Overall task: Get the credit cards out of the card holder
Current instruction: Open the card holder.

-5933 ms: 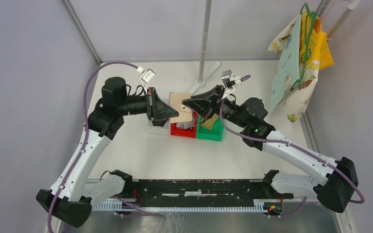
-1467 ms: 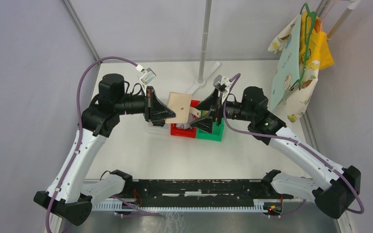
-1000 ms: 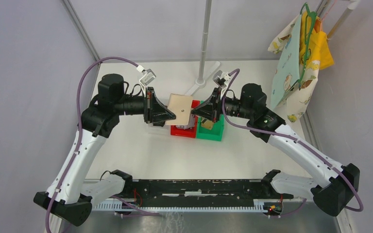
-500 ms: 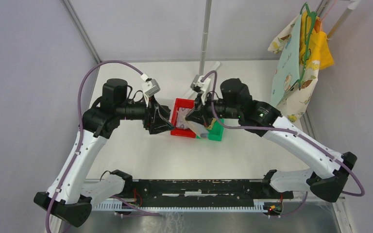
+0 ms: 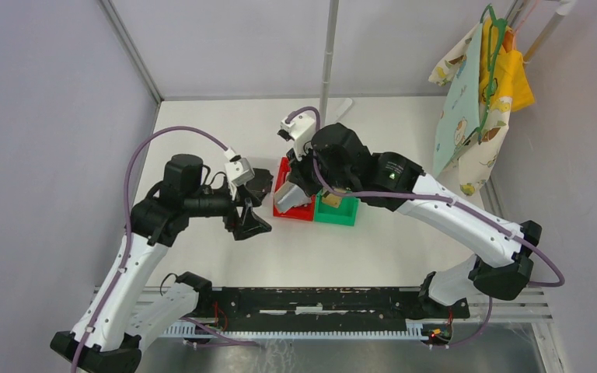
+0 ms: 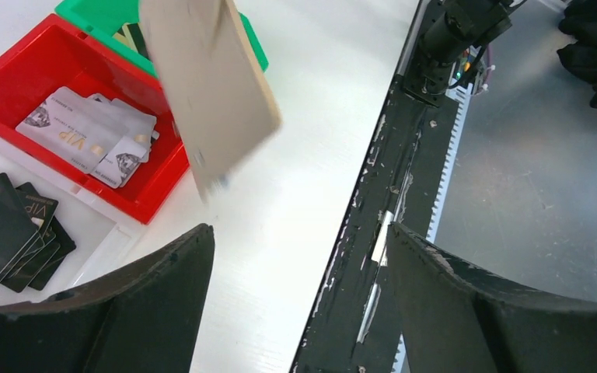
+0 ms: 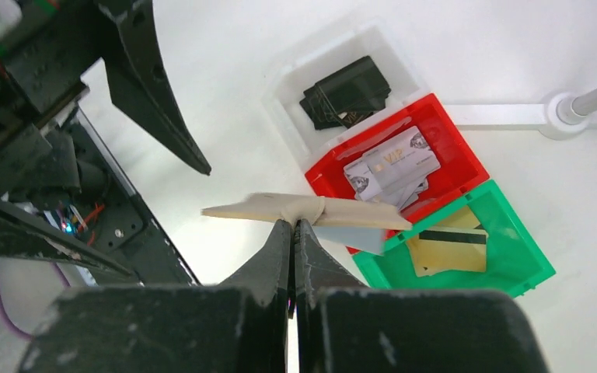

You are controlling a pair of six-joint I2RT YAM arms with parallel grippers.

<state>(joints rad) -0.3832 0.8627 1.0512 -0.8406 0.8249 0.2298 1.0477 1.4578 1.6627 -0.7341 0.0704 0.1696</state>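
Note:
My right gripper point(image 7: 295, 224) is shut on a tab of the tan card holder point(image 7: 303, 208), which hangs spread open in the air with a light blue inner pocket point(image 7: 354, 238) showing. From above, the card holder point(image 5: 285, 200) hangs over the near-left corner of the red bin point(image 5: 284, 169). Silvery credit cards point(image 7: 392, 167) lie in the red bin. Gold credit cards with a dark stripe point(image 7: 447, 250) lie in the green bin point(image 7: 513, 210). My left gripper point(image 6: 299, 233) is open and holds nothing, just left of the holder point(image 6: 210, 85). No card shows in the holder.
A clear tray point(image 7: 291, 116) with black cards point(image 7: 346, 93) stands left of the red bin. A pole on a white base point(image 7: 567, 113) rises behind the bins. Patterned cloths point(image 5: 478, 93) hang at the back right. The black rail point(image 6: 404, 179) runs along the table's near edge.
My left gripper has let go of the card holder, opened wide and drawn back toward the near left. The right arm has turned and dipped with the holder, which now hangs from it alone.

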